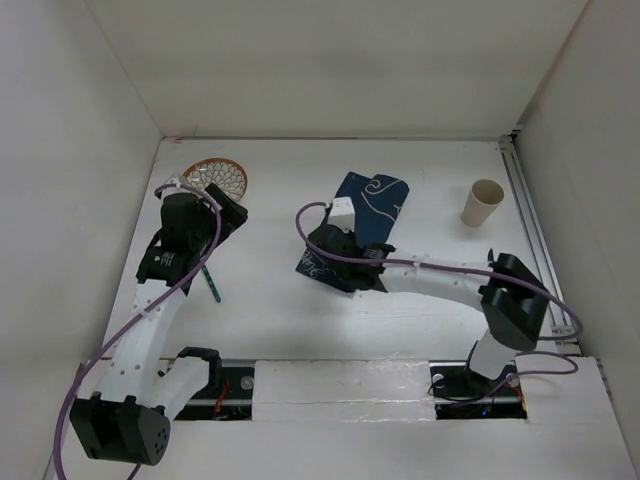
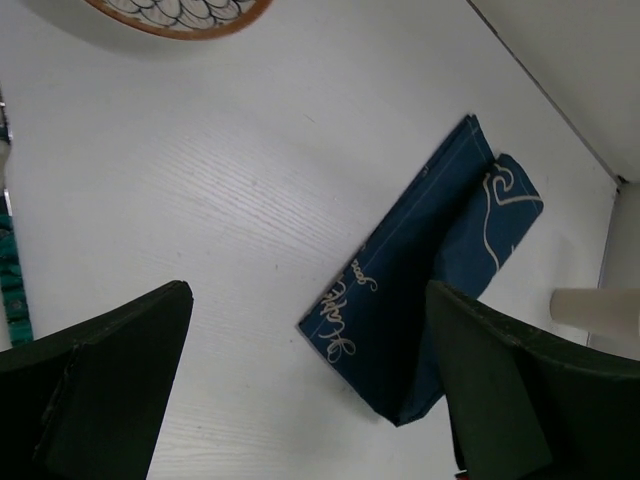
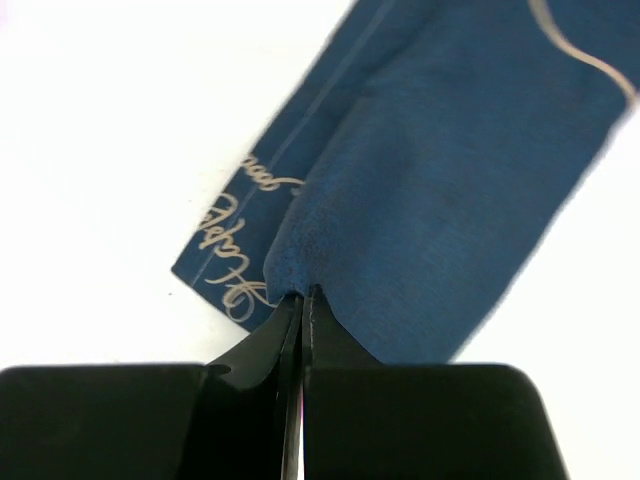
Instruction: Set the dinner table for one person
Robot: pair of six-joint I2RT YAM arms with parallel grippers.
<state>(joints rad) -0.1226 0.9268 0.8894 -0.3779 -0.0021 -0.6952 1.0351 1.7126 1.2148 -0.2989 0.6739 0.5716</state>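
The right gripper [image 3: 302, 300] has its two fingers pressed together on a raised fold of the blue cloth [image 3: 450, 180], with only the thickness of the fabric between them. From the overhead view that gripper [image 1: 335, 245] sits low over the near end of the cloth [image 1: 375, 200]. The cloth lies at a slant in the middle of the table [image 1: 270, 310], partly doubled over on itself, with pale looping script and curls on it. The pinched fold rides up off the surface while the rest of the cloth lies flat.

The left gripper [image 2: 308, 300] is spread wide and holds nothing. Its dark fingers [image 2: 110, 380] frame bare white tabletop and the near corner of the cloth [image 2: 420, 290]. It hangs over the left side of the table, just beside a round plate [image 1: 217, 178] with an orange rim and a scale pattern. A thin teal stick [image 1: 211, 282] lies on the table beside the left arm; I cannot tell what it is.

A pale paper cup [image 1: 483, 203] stands upright towards the right, well apart from the cloth.

The table itself is the big white surface under all of this, with white walls on three sides and both arm bases at its near edge.
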